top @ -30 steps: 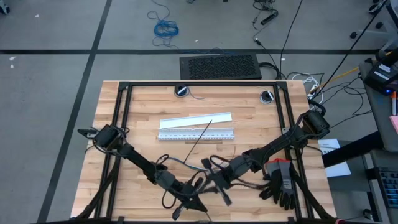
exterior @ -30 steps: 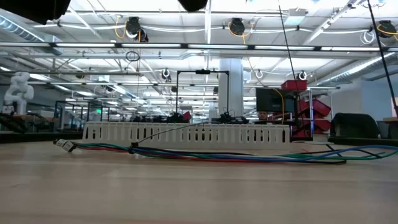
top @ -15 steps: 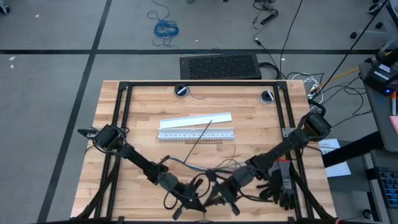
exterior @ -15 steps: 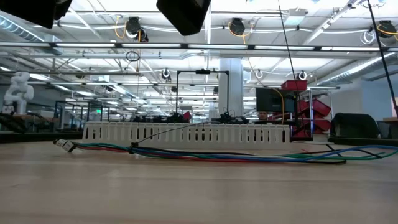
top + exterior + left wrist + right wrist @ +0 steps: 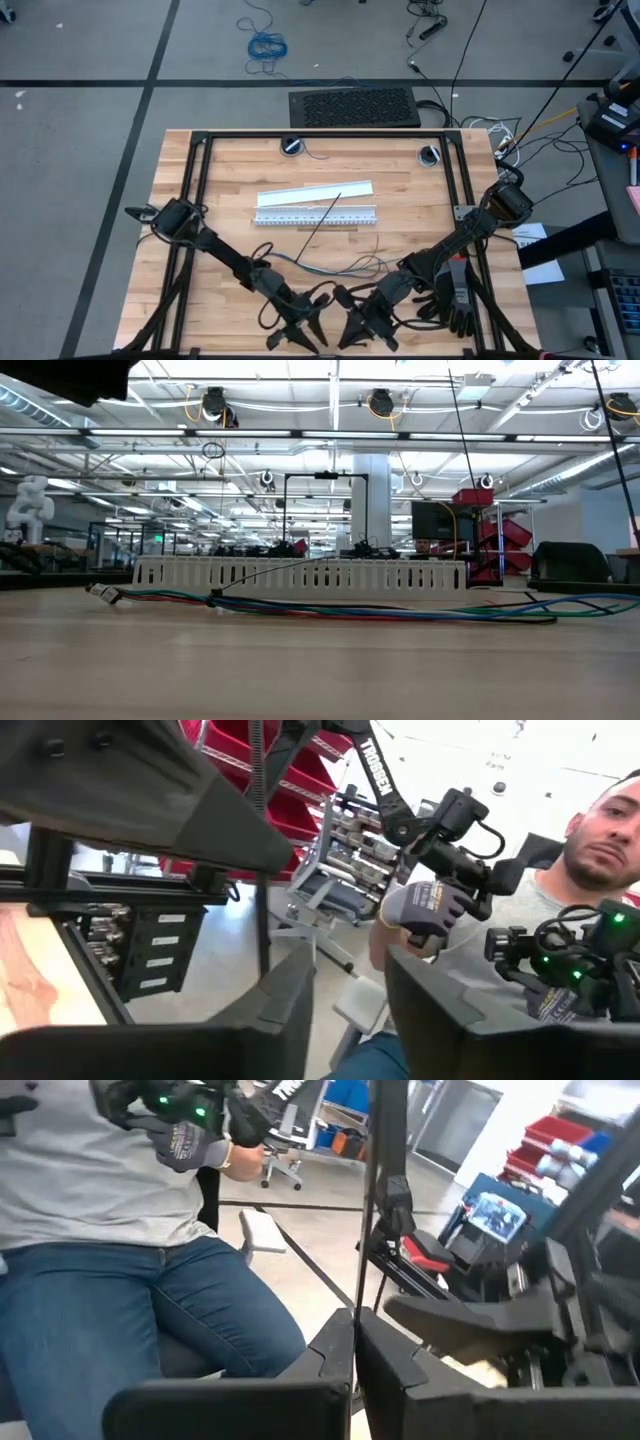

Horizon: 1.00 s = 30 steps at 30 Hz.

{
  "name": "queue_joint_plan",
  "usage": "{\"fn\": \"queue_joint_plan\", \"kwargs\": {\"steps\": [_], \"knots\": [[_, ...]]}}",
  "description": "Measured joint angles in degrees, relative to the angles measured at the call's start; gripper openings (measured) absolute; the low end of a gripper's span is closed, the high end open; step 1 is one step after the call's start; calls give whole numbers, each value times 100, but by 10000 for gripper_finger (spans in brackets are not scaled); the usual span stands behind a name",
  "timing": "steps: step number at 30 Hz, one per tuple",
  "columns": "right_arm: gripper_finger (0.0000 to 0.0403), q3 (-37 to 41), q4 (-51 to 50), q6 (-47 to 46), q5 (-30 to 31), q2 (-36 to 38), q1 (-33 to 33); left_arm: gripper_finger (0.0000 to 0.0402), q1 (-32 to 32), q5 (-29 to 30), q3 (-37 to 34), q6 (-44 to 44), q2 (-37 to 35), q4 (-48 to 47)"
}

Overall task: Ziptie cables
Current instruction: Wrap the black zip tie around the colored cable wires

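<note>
So the cables (image 5: 330, 607), that skinny blue, green, red and grey bundle, lay loose on the wooden bench (image 5: 400, 190), strung out flat across the low view just in front of a white slotted strip (image 5: 300, 574). From above they trailed over the near middle of the bench (image 5: 330, 268), between the two arms. One ziptie (image 5: 322, 216), a thin black strip, lay at a slant across the white slotted strip (image 5: 316, 217) and the plain white strip (image 5: 315, 193) beside it. In the low view the same ziptie (image 5: 270, 575) rose at an angle from the cables.

The left pincer (image 5: 296, 335) sat at the bench's near edge with nothing in it. Its wrist view showed the fingers (image 5: 290, 995) parted, with a clear gap between them. The right pincer (image 5: 362, 330) was just beside it, also at the near edge, fingers (image 5: 335, 1345) pressed together on another ziptie.

A pair of black gloves (image 5: 455, 295) lay on the bench near the right arm. Both wrist cameras pointed off the bench at a seated person in jeans (image 5: 120, 1310), whose gloved hand (image 5: 430, 905) gripped a control handle.
</note>
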<state>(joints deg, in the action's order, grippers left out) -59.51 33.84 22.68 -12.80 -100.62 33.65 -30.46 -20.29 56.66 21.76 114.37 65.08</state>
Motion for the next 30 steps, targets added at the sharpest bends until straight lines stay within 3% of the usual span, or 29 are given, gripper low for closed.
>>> {"fn": "queue_joint_plan", "kwargs": {"steps": [5, 10, 26, 30], "knots": [[0, 0, 14, 373, -409, 0, 0, 161, 103, 46, 0, -2, 0, 61], [0, 0, 43, 781, -662, 0, 0, 173, 142, 325, 29, 4, 0, 43], [0, 0, 169, 1359, -557, 0, -271, 173, 81, 442, 450, 235, -2, -778], [0, 0, 152, 1389, -557, 0, -271, 144, 82, 475, 450, 339, -2, -778]]}}
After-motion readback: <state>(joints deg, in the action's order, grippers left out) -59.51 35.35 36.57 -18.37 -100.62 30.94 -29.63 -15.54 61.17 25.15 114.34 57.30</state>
